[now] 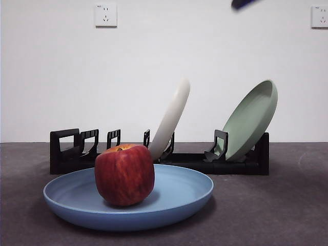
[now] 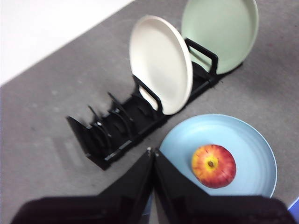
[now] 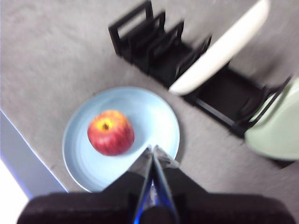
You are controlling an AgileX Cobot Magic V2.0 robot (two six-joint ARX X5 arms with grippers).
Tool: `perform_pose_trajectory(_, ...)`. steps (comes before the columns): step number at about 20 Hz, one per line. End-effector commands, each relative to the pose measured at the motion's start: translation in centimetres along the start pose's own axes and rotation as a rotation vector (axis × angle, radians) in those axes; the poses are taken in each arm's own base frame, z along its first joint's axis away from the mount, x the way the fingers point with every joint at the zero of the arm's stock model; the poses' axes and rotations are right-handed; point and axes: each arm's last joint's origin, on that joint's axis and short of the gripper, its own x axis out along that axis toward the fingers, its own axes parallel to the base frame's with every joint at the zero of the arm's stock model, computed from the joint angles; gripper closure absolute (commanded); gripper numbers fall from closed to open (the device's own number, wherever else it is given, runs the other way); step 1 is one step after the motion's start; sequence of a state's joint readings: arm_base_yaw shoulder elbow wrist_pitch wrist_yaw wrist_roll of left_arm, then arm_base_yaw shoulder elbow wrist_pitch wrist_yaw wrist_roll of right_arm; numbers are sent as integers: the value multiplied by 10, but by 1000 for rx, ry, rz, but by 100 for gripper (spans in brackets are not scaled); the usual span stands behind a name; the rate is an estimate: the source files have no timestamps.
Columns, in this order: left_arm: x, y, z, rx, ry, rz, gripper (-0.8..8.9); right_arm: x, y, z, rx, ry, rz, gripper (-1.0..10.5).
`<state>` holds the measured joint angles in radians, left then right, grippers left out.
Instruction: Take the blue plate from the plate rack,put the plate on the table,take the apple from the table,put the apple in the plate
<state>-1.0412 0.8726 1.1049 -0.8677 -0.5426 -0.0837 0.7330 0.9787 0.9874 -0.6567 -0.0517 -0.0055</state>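
The red apple (image 1: 124, 174) sits in the blue plate (image 1: 179, 197), which lies flat on the dark grey table (image 1: 287, 205) in front of the black plate rack (image 1: 66, 151). Both also show in the left wrist view, apple (image 2: 213, 165) on plate (image 2: 247, 140), and in the right wrist view, apple (image 3: 110, 132) on plate (image 3: 154, 116). My left gripper (image 2: 153, 151) is shut and empty, high above the table beside the plate. My right gripper (image 3: 152, 150) is shut and empty, high above the plate's edge. A dark arm tip (image 1: 245, 3) shows at the top of the front view.
The rack holds a cream-white plate (image 1: 170, 119) leaning in a middle slot and a sage-green plate (image 1: 251, 120) at its right end. The rack's left slots (image 2: 100, 133) stand empty. A white wall with two outlets (image 1: 105, 15) rises behind the table.
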Motion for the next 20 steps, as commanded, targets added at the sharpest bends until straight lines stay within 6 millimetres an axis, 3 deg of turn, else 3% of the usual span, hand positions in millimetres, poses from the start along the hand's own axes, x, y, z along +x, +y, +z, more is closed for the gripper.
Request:
perform_pose_trajectory(1,21,-10,-34,-27,8,-13,822,20,-1,-30,53,3,3,958)
perform_pose_trajectory(4,43,-21,-69,-62,-35,-31,822,39,-2,-62,56,14,-2,958)
perform_pose_trajectory(6,51,-25,-80,-66,-40,-32,822,45,-2,-69,48,54,-7,957)
perform_pose_trajectory(20,46,-20,-85,-59,-18,-20,816,43,-2,-69,51,47,-6,946)
